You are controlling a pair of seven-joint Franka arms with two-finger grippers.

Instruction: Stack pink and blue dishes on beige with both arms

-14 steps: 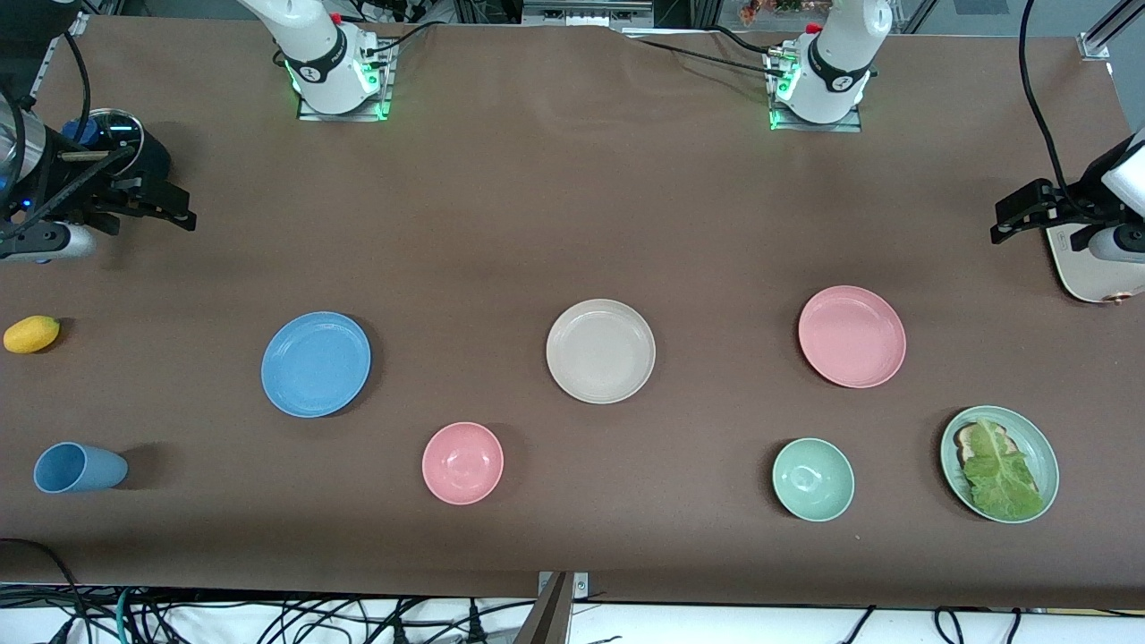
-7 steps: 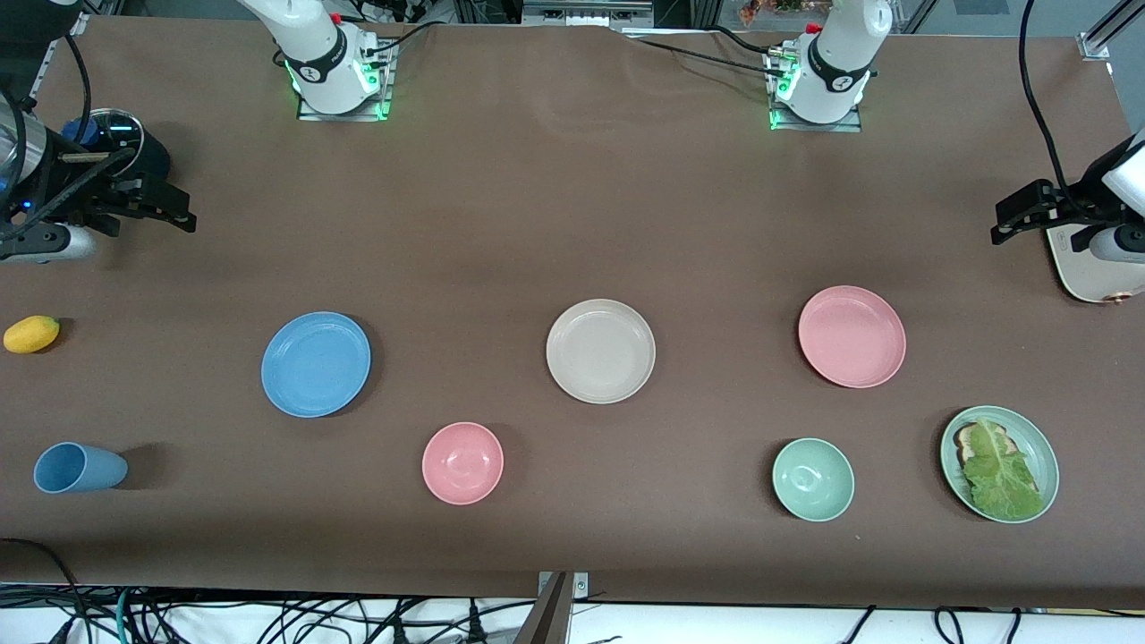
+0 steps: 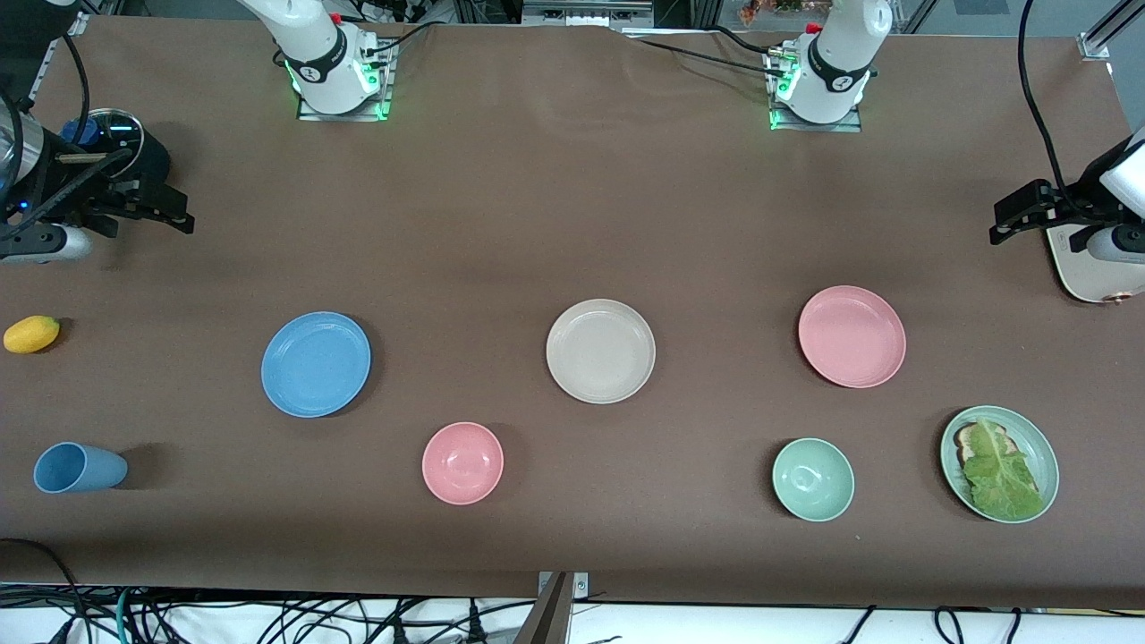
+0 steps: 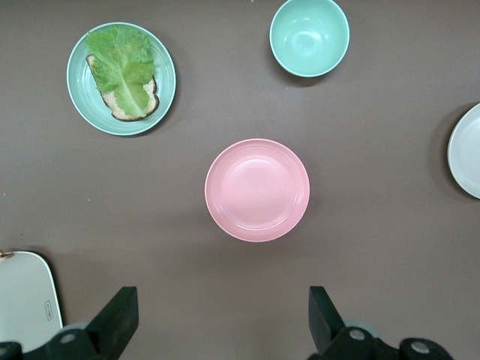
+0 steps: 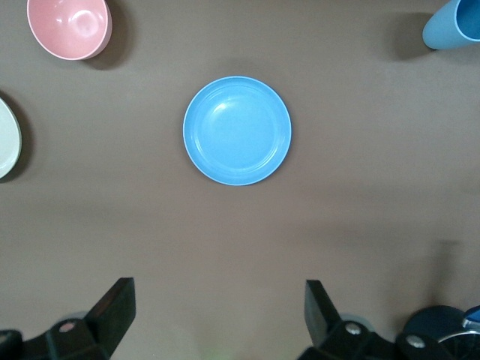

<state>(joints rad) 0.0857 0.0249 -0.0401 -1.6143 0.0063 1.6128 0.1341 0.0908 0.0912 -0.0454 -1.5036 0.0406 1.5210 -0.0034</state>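
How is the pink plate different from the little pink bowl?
The pink plate is wide and shallow; the pink bowl is smaller and deeper. The plate lies toward the left arm's end of the table and farther from the front camera; the bowl lies nearer the camera, closer to the right arm's end than the plate. Both are plain pink, round, empty and upright on the brown table.

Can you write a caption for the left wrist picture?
Open left gripper hangs high over the brown table, looking down on the pink plate.
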